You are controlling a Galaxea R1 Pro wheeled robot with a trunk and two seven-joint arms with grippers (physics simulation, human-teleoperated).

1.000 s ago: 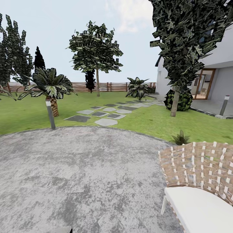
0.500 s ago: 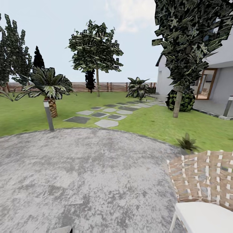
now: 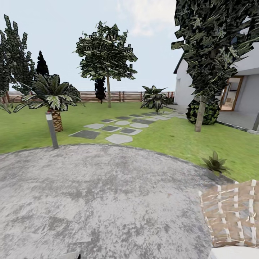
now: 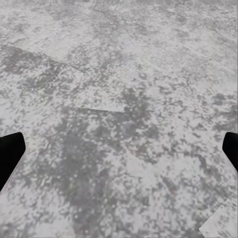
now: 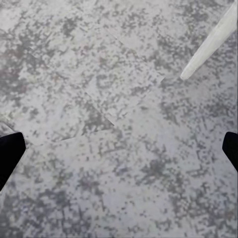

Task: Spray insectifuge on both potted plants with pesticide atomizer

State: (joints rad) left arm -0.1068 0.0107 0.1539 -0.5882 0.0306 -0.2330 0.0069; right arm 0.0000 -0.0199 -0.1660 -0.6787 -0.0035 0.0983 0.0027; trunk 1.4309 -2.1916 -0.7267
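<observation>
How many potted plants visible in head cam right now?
1. A small potted plant sits on the lawn at the right edge of the round patio, just beyond the woven chair. The second may be out of frame.

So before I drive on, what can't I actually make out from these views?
- Pesticide atomizer: nowhere to be made out.
- Second potted plant: unlocated; one small potted plant sits at the patio edge, pot hidden by leaves.
- Woven chair: cut off by the head view's edge.
- Left fingers and right fingers: just dark tips at the frame edges.
</observation>
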